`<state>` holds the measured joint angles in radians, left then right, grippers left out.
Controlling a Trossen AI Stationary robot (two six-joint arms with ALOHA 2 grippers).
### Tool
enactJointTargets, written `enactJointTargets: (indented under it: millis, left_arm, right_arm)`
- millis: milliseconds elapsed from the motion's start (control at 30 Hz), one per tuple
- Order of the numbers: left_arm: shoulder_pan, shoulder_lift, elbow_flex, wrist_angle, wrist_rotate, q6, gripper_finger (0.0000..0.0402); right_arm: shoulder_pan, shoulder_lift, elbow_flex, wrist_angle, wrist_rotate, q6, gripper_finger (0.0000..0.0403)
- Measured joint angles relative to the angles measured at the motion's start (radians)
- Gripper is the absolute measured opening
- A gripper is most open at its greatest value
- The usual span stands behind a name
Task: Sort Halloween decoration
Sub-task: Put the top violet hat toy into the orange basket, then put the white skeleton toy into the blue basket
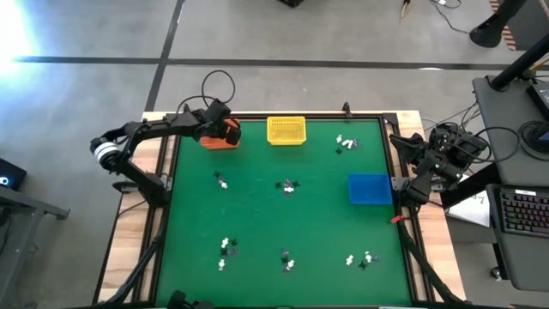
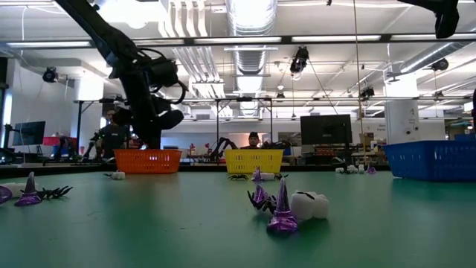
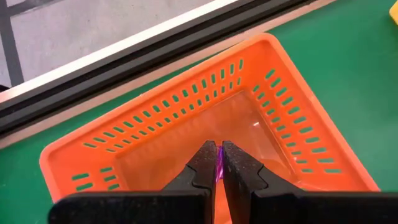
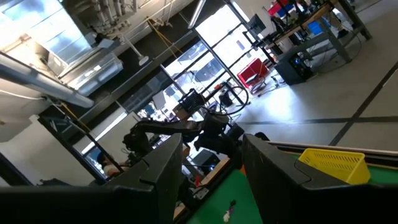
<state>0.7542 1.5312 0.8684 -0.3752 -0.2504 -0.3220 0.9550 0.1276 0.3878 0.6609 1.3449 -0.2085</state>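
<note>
My left gripper (image 1: 220,128) hangs over the orange basket (image 1: 221,138) at the table's far left. It is shut on a tiny purple trinket (image 3: 219,167), one piece of the Halloween decoration. In the left wrist view the basket's bare floor (image 3: 249,134) lies just below the fingertips. More small white, black and purple trinkets lie in clusters on the green mat (image 1: 288,185) (image 1: 226,247) (image 1: 346,143). My right gripper (image 4: 211,155) waits open at the table's right edge (image 1: 403,144), raised and holding nothing. My left gripper pinches the purple trinket (image 3: 219,163) between its two fingers; only a thin purple sliver shows in the gap. The fingers slant down into the orange basket's mouth. The trinket is lifted clear of the basket's floor.
A yellow basket (image 1: 286,130) stands at the far middle and a blue basket (image 1: 370,190) at the right. A purple witch hat (image 2: 282,212) and a white piece (image 2: 309,205) lie mid-table. Raised black rails edge the mat.
</note>
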Motion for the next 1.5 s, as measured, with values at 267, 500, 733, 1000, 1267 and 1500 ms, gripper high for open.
enactJointTargets:
  millis: [267, 500, 733, 1000, 1267, 1500]
  left_arm:
    - [0.003, 0.012, 0.0, 0.001, 0.0, 0.025, 0.0035]
    - [0.002, 0.009, 0.0, -0.001, 0.011, 0.025, 0.0065]
    - [-0.005, -0.022, 0.036, -0.151, 0.156, 0.077, 0.007]
    - [-0.019, -0.119, 0.126, -0.348, 0.284, 0.18, 0.0068]
    - [-0.08, -0.304, 0.135, -0.369, 0.474, 0.164, 0.0057]
    - [-0.159, -0.434, 0.135, -0.376, 0.504, 0.133, 0.0052]
  right_arm:
    - [0.0, 0.0, 0.0, 0.002, 0.0, 0.0, 0.016]
    - [0.0, 0.0, 0.0, 0.002, 0.0, 0.0, 0.016]
    - [0.0, 0.0, 0.0, 0.0, -0.017, -0.011, 0.016]
    - [0.0, 0.0, 0.0, -0.083, -0.134, 0.025, 0.016]
    - [0.0, 0.067, 0.0, -0.32, -0.131, 0.37, 0.016]
    - [0.0, 0.201, 0.0, -0.345, -0.131, 0.597, 0.016]
